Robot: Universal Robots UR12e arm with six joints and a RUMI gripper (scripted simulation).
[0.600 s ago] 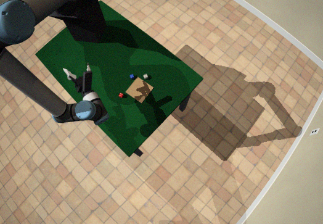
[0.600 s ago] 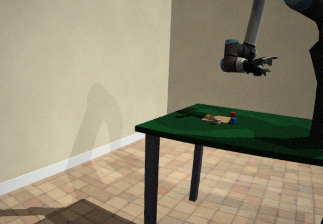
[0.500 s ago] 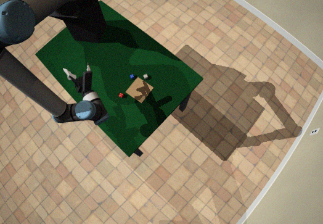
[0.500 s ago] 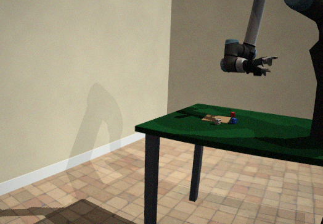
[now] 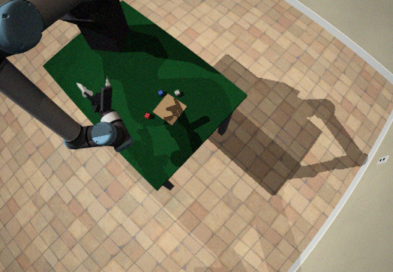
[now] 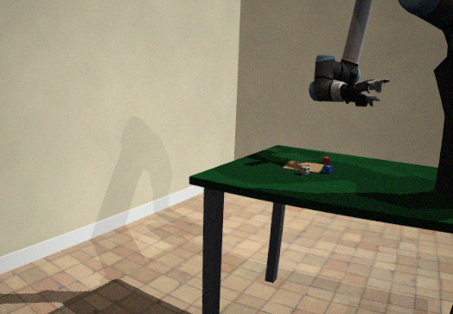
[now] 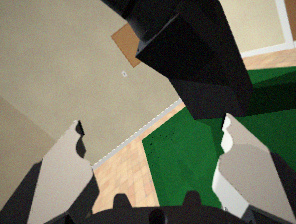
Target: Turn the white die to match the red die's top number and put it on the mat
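A white die (image 5: 177,93) (image 6: 305,170) sits on the green table beside the tan mat (image 5: 161,109) (image 6: 317,167), off its edge. A blue die (image 5: 160,93) (image 6: 328,169) sits near another part of the mat's edge. A red die (image 5: 148,115) (image 6: 326,160) sits off the mat, on the side nearer the arm's wrist in the top view. The numbers on top are too small to read. My gripper (image 5: 92,82) (image 6: 383,90) (image 7: 151,118) is wide open and empty, high above the table and well away from the dice, pointing sideways. The wrist view shows no dice.
The green table (image 5: 125,12) (image 6: 242,182) carries the dice and mat. The arm's dark base (image 5: 106,29) (image 6: 445,146) (image 7: 215,65) stands at one end of the table. Shadows of the arm fall across the mat and the table. Walls stand beyond the tiled floor.
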